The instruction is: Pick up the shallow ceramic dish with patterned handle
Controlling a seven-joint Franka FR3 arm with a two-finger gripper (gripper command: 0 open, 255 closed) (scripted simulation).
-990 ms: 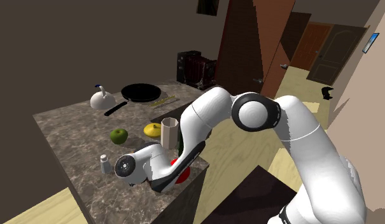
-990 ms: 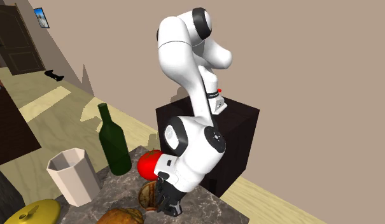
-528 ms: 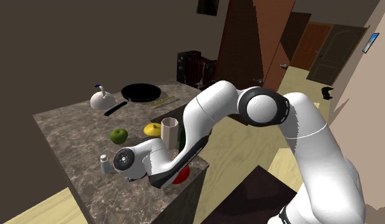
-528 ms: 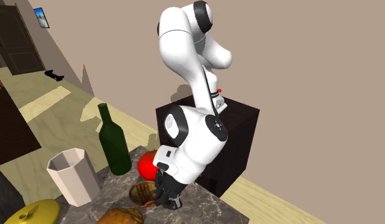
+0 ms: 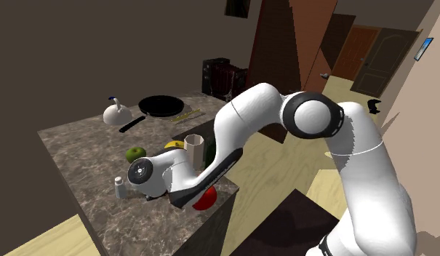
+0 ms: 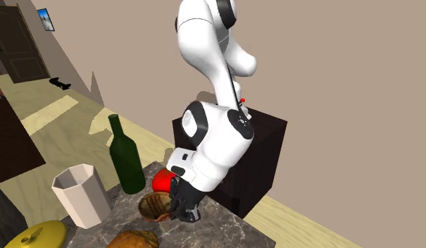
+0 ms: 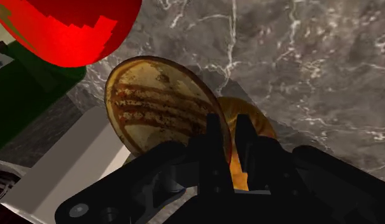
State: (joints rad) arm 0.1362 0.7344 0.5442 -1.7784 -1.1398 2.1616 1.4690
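The dish (image 7: 156,105) is shallow, brown with darker stripes, and tilted up on its edge. My black gripper (image 7: 228,143) is shut on its rim, one finger on each face, with an orange patterned part (image 7: 251,127) just behind the fingers. In the second exterior view the dish (image 6: 156,206) hangs just above the marble counter (image 6: 225,229), held by the gripper (image 6: 184,211) near the counter's corner. In the shoulder view the bent forearm and hand (image 5: 178,185) cover the dish.
A red tomato (image 6: 162,182), a green bottle (image 6: 127,158) and a white faceted cup (image 6: 81,195) stand close beside the dish. Farther along the counter are a green apple (image 5: 136,153), a small shaker (image 5: 121,188), a white kettle (image 5: 116,112) and a black pan (image 5: 160,106).
The hand has risen and swung toward the cup and bottle, carrying the dish with it. The dish now stands clear of the counter and less upright.
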